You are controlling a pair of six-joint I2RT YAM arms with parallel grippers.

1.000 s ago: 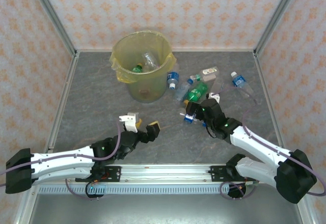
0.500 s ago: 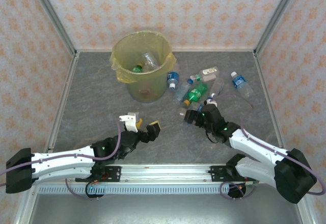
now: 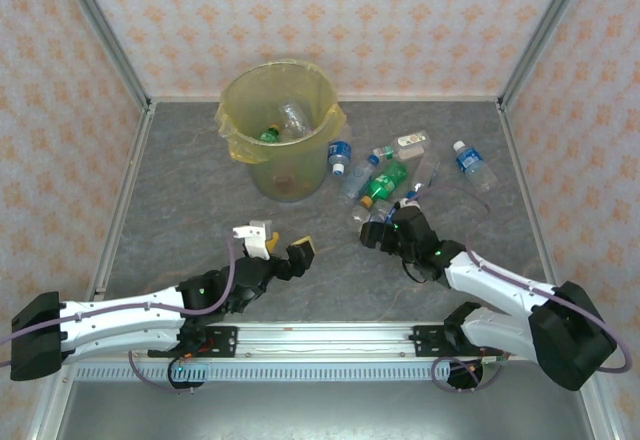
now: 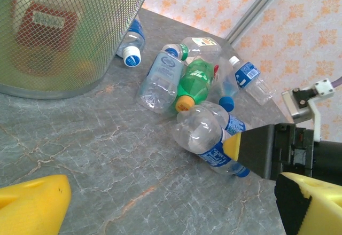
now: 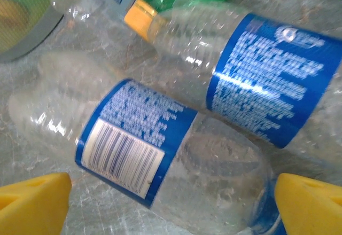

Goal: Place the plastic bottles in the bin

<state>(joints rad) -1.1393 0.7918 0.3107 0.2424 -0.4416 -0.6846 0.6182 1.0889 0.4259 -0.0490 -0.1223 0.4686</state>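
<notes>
Right end effector point(image 3: 383, 228) released, jaws spread either side of a clear blue-labelled bottle point(image 5: 144, 149) lying on the bench point(image 3: 180, 190). Left end effector point(image 3: 277, 243) released and empty (hovering over bare bench). Bin point(image 3: 290, 165) upright, 2 bottles point(image 3: 285, 120) visible inside; others lie right of it.

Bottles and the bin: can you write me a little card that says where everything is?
bin: upright, yellow bag, bottles inside
loose bottles: lying on the table, right of the bin
green bottle: orange cap, among them
right gripper: open, straddling a clear blue-label bottle
left gripper: open, empty
</notes>
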